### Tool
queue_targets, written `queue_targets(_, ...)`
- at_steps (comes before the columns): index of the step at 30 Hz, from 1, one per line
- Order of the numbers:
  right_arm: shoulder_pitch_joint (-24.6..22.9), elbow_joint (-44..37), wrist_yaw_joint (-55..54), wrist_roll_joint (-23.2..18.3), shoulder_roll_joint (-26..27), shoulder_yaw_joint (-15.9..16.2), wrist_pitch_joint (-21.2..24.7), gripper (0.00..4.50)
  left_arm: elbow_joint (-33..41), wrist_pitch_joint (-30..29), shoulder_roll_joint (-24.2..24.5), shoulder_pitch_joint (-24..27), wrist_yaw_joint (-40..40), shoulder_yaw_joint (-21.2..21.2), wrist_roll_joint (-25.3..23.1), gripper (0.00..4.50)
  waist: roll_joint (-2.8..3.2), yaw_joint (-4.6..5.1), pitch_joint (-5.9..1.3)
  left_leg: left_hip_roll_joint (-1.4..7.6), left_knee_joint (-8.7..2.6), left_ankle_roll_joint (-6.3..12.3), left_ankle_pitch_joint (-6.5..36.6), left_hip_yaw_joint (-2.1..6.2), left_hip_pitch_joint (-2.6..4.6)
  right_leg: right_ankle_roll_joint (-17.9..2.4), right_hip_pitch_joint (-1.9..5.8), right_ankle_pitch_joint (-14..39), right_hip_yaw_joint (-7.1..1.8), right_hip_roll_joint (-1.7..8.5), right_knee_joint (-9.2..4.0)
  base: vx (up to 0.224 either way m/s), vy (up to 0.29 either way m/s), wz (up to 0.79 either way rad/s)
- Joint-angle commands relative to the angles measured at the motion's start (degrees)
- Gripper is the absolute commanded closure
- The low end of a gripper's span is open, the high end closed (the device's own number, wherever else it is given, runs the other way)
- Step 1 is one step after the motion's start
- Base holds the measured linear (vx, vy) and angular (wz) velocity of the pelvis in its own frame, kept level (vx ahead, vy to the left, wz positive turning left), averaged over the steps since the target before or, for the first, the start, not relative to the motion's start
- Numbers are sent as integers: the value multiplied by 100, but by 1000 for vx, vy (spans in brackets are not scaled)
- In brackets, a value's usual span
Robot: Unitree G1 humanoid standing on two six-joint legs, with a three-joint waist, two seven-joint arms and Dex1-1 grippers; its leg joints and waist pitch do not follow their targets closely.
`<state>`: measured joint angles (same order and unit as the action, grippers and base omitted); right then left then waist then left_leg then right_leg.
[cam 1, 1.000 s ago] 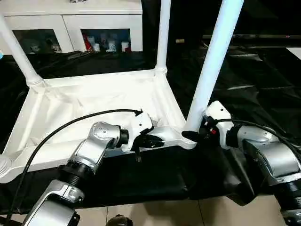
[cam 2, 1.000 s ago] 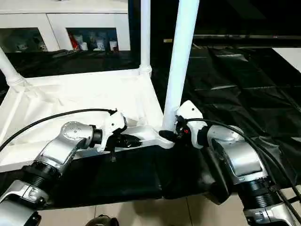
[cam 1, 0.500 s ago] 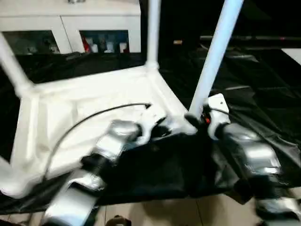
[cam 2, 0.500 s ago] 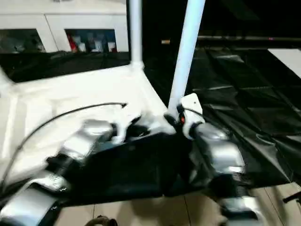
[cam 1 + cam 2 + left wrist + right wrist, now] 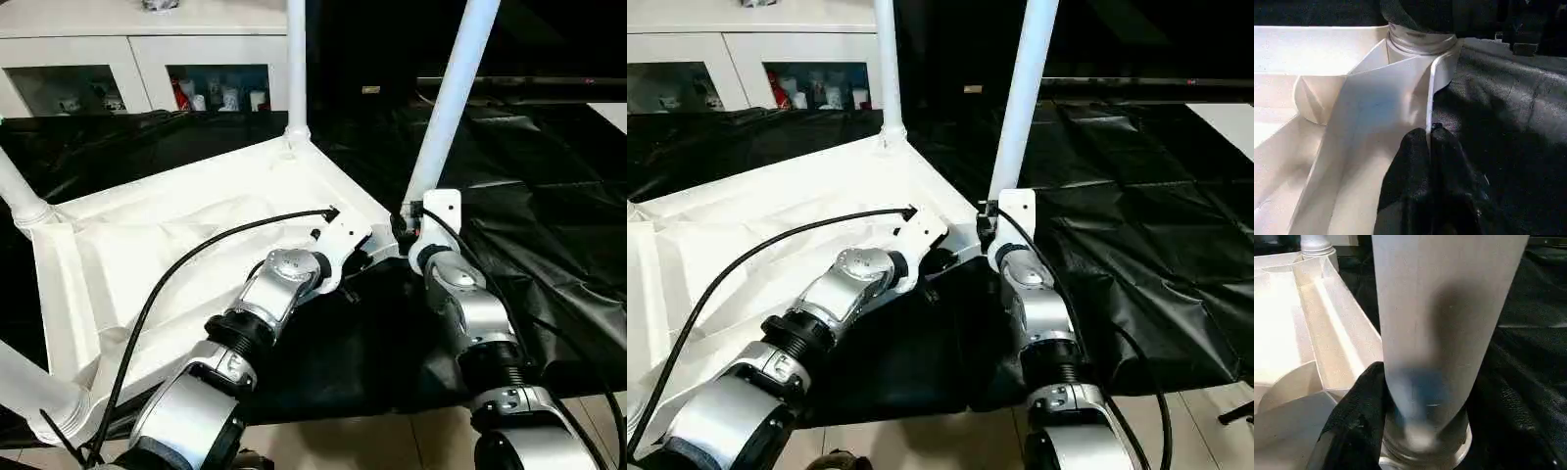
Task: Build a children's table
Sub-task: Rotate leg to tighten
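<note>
While the left pincer (image 5: 1428, 147) is clamped on the thin side rim of the upturned square white plastic table top (image 5: 147, 245), its black fingers (image 5: 1408, 166) closed one on each face of that edge, the right pincer (image 5: 1415, 431) grips the base of a long white tubular leg (image 5: 451, 98) just above the near corner socket (image 5: 1425, 450), with one black finger pressed to the tube's side. That leg stands upright in its socket. Another white leg (image 5: 296, 64) rises from the far corner, a third (image 5: 20, 196) from the far left corner, and a fourth (image 5: 29, 392) juts from the near left corner. Beneath the top, ribbed side up, lies a black plastic sheet (image 5: 549, 196) that covers the work table. Behind stands a white cabinet with glass-fronted shelves (image 5: 147, 59).
</note>
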<state>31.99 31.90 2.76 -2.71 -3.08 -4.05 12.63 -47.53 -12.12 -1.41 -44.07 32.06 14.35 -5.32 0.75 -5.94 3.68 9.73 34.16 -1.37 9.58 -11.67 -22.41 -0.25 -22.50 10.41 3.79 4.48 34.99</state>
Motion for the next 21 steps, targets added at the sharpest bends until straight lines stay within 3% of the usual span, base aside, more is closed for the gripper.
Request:
queue_targets(1,-121,-88,535,-164,182,421,21,184,49,271,13,-142,-126,-59,2,450,-67,18,-407,354,-427,136,1281,214,152,-1049,221,1284,-293,501,-485,0,0,0)
queue_targets(4,-108,-329,955,-120,-182,434,77,138,170,444,89,-61,302,34,45,450,-69,52,-423,354,-409,200,1113,211,133,-1142,237,1019,-283,487,-451,0,0,0)
queue_targets(10,-385,-1036,2018,-58,-1074,711,578,100,304,600,294,64,649,90,50,450,-75,14,-437,358,-375,395,925,201,116,-1239,264,791,-281,489,-426,0,0,0)
queue_targets(15,-755,-1842,3222,-321,-1902,870,972,58,539,785,552,258,1271,146,194,450,-74,-36,-432,387,-373,416,1042,203,138,-1213,249,1030,-285,496,-456,0,0,0)
queue_targets(18,-1018,-2389,3835,-530,-2370,909,1033,46,951,939,774,485,2121,255,438,450,-97,-84,-429,410,-375,427,1042,209,129,-1197,267,1084,-299,520,-448,0,0,0)
queue_targets(20,-1135,-2616,4039,-627,-2566,883,1056,46,1175,945,888,586,2485,316,544,450,-86,-104,-436,409,-364,432,1062,195,152,-1230,222,1159,-296,514,-448,0,0,0)
queue_targets(21,-1202,-2732,4161,-668,-2682,857,1090,46,1244,916,937,611,2580,334,563,450,-118,-102,-425,409,-368,441,1065,187,143,-1216,218,1218,-299,509,-450,0,0,0)
